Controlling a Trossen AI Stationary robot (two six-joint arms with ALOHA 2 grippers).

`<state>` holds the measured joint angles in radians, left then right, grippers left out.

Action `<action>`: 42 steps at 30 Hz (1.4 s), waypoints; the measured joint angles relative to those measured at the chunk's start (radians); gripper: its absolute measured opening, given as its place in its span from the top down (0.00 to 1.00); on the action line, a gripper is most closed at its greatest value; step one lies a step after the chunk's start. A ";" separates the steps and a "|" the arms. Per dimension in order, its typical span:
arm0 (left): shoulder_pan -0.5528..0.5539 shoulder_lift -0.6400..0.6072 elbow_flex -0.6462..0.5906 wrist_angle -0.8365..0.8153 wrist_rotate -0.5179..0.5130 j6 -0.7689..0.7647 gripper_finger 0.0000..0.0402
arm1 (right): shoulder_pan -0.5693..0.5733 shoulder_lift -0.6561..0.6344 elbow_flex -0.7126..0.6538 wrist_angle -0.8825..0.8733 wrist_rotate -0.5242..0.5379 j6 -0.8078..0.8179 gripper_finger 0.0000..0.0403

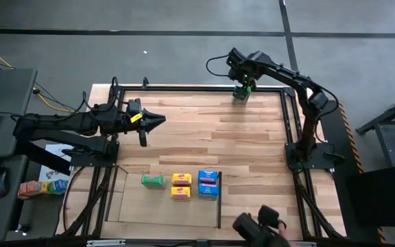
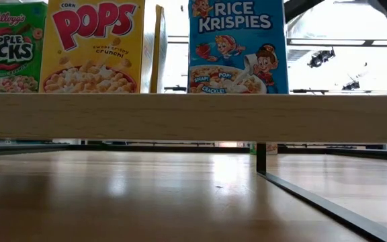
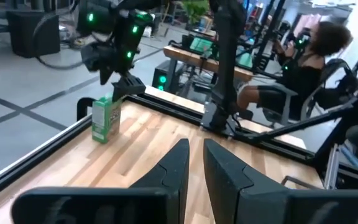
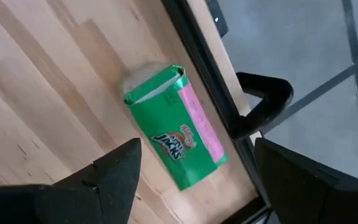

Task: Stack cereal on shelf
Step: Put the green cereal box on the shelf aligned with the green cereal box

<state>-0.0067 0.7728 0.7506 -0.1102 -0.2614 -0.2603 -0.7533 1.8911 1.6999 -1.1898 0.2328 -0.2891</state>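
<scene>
the right gripper's point(image 4: 194, 171) fingers stand wide apart above a green cereal box point(image 4: 174, 144) standing at the table's far edge, not touching it. the left gripper point(image 3: 195, 163) shows only a narrow gap, holding nothing (over the table's left part). five boxes sit in the shelf point(image 1: 118, 206): green point(image 1: 152, 180), two yellow-orange point(image 1: 181, 186), two blue point(image 1: 208, 183).

Dark jointed arms, black cables, yellow tag, green lights.
</scene>
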 joint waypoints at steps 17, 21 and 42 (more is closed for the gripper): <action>0.000 0.000 0.000 0.002 -0.038 -0.052 0.90 | -0.027 0.161 0.003 -0.005 -0.052 -0.072 0.31; 0.000 0.000 0.000 0.002 -0.043 -0.052 0.90 | -0.017 0.160 0.003 -0.010 -0.058 -0.042 0.41; 0.126 0.069 0.008 0.001 0.021 -0.060 0.68 | 0.092 -0.171 0.002 -0.020 -0.467 0.184 0.74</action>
<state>0.1196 0.8417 0.7583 -0.1093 -0.2407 -0.3206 -0.6613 1.7201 1.7023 -1.2098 -0.2346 -0.1054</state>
